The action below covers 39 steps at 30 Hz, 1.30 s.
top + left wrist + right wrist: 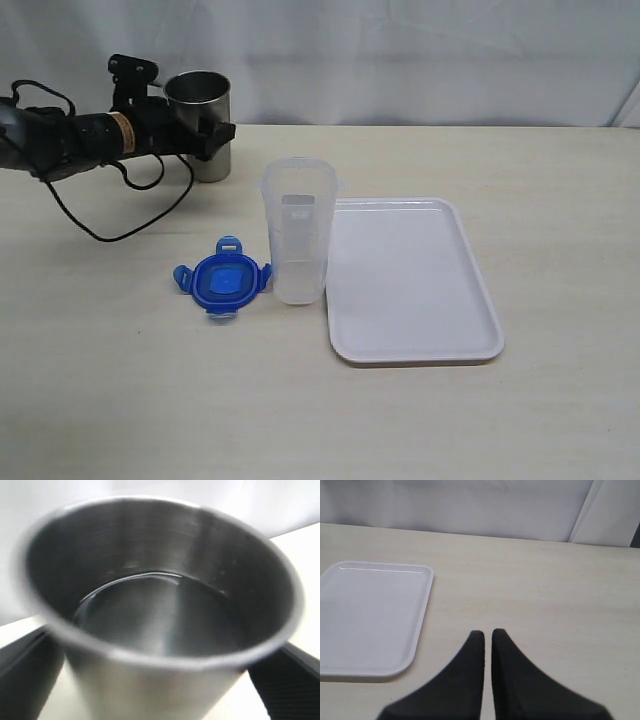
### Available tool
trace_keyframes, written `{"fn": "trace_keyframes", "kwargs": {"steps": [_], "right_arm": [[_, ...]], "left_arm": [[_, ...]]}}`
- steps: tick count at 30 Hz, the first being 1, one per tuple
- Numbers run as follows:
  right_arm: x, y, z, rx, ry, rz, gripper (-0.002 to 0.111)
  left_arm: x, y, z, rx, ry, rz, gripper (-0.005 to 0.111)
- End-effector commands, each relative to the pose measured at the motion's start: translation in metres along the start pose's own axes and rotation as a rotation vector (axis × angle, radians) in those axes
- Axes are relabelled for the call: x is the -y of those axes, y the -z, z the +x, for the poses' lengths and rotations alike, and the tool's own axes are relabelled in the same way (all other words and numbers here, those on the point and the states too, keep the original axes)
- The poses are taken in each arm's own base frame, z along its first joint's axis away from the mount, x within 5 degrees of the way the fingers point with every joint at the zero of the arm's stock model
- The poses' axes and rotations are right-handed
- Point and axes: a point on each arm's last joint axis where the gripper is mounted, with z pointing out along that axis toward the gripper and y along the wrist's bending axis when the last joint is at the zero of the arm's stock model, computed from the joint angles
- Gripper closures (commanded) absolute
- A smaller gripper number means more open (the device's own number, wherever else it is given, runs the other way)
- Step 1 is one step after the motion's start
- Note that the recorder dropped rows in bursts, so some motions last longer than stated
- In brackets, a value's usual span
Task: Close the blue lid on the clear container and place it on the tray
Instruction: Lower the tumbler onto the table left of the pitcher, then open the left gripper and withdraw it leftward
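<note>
Zero done: blue lid point(224, 281) off clear container point(297, 240), tray point(410, 280) bare; left gripper point(210, 138) spread around steel cup point(200, 100), right gripper point(487, 645) pressed together.

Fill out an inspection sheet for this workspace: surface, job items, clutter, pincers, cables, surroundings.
Surface: beige table, no spills seen.
Job's things: lid flat on the table, not on the container; container upright and open, between lid and tray; tray has nothing on it.
Clutter: steel cup upright at the far left.
Pincers: left pincer open, astride the cup; right pincer shut, above bare table beside the tray.
Cables: black cable loops onto the table left of the cup.
Surroundings: white backdrop behind the table.
</note>
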Motion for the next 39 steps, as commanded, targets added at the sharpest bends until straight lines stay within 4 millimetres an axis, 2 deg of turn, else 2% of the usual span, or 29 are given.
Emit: {"fn": "trace_keyframes", "kwargs": {"steps": [1,7,14,17,21,25,33,39], "right_arm": [[0.000,0.000,-0.001,0.001,-0.001,0.004,0.103],[0.000,0.000,-0.001,0.001,-0.001,0.004,0.103],[0.000,0.000,-0.001,0.001,-0.001,0.004,0.103],[0.000,0.000,-0.001,0.001,-0.001,0.004,0.103],[0.000,0.000,-0.001,0.001,-0.001,0.004,0.103],[0.000,0.000,-0.001,0.001,-0.001,0.004,0.103],[0.000,0.000,-0.001,0.001,-0.001,0.004,0.103],[0.000,0.000,-0.001,0.001,-0.001,0.004,0.103]], "left_arm": [[-0.010,0.016,0.002,0.034,0.005,0.012,0.015],[-0.010,0.023,0.016,0.029,0.011,0.039,0.015],[0.000,0.029,0.027,0.049,0.003,0.098,0.015],[-0.005,0.037,0.030,0.033,0.022,0.076,0.015],[-0.015,0.061,0.029,0.037,0.037,0.028,0.015],[-0.014,0.086,0.024,0.045,0.015,-0.010,0.015],[0.010,0.132,0.012,0.079,0.053,-0.081,0.015],[0.034,0.178,-0.002,0.129,0.042,-0.144,0.015]]}}
